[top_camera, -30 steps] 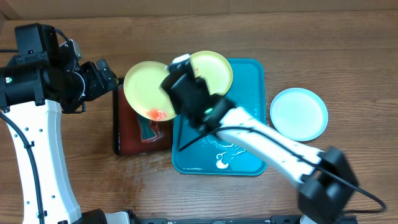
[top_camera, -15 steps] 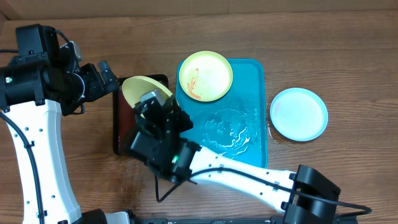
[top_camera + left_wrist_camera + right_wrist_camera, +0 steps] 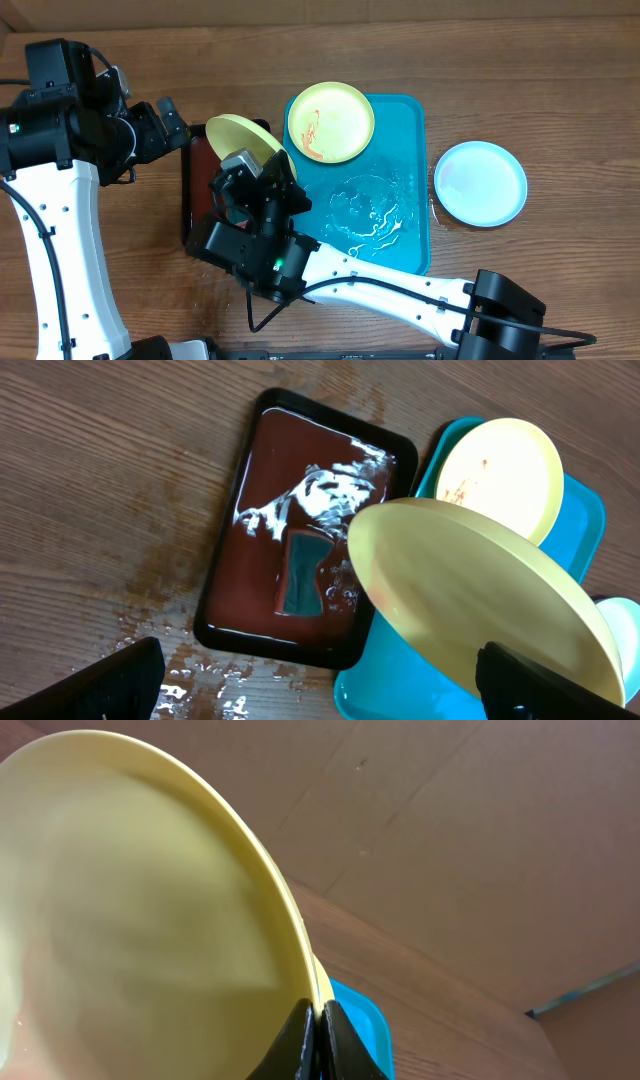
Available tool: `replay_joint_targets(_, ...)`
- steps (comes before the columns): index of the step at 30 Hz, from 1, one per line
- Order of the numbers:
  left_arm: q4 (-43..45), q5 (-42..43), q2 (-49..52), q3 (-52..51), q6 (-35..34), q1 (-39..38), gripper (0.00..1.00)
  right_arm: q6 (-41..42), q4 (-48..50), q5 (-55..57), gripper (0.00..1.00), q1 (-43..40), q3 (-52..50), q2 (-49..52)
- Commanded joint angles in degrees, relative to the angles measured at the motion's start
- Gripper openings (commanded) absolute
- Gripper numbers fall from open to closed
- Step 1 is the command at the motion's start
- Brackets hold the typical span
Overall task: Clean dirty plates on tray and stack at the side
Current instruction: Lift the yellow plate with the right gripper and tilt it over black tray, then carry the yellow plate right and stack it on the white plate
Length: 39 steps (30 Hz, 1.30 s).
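Observation:
My right gripper is shut on the rim of a pale yellow-green plate and holds it tilted on edge above the brown-red tray. In the right wrist view the fingertips pinch that plate's edge. A second yellow-green plate with red smears lies at the far end of the wet turquoise tray. A mint-blue plate lies on the table to the right of the tray. My left gripper is open and empty, left of the held plate.
The brown-red tray holds water and a dark teal sponge. Water is spilled on the wood by its near corner. The right arm stretches along the table's front edge.
The right arm swung from over the turquoise tray to the front left. The held plate went from flat to tilted on edge, uncovering the smeared plate on the tray. The left arm stayed still.

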Motion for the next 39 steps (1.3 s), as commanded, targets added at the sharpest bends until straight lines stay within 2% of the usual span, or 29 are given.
replay_joint_targets(1, 0.15, -0.57, -0.39, 0.85, 1.09, 0.15, 1.00, -0.20, 0.63, 1.86, 0.04, 0.13, 1.20, -1.90)
replay_joint_targets(14, 0.26, -0.57, -0.39, 0.85, 1.07, 0.15, 1.00, -0.13, 0.83, -3.02, 0.04, -0.17, 1.20, -1.90)
replay_joint_targets(17, 0.24, -0.55, -0.39, 0.85, 1.07, 0.13, 1.00, 1.11, -0.85, -13.88, 0.04, -1.49, 1.18, -1.90)
replay_joint_targets(22, 0.24, -0.55, -0.39, 0.85, 1.07, 0.13, 1.00, 11.63, -6.93, -37.59, 0.04, -7.58, 2.03, -2.47)
replay_joint_targets(28, 0.28, -0.57, -0.39, 0.85, 1.09, 0.13, 1.00, 18.18, -19.37, -62.27, 0.04, -23.61, 7.54, -7.34)
replay_joint_targets(32, 0.28, -0.57, -0.39, 0.85, 1.14, 0.13, 1.00, 19.08, -26.01, -74.77, 0.04, -39.39, 7.85, -10.95)
replay_joint_targets(35, 0.31, -0.57, -0.39, 0.85, 1.14, 0.13, 1.00, 19.04, -31.71, -79.47, 0.04, -52.11, 7.63, -11.13)
replay_joint_targets(39, 0.37, -0.57, -0.39, 0.85, 1.14, 0.13, 1.00, 18.73, -36.65, -79.65, 0.04, -67.56, 4.17, -10.12)
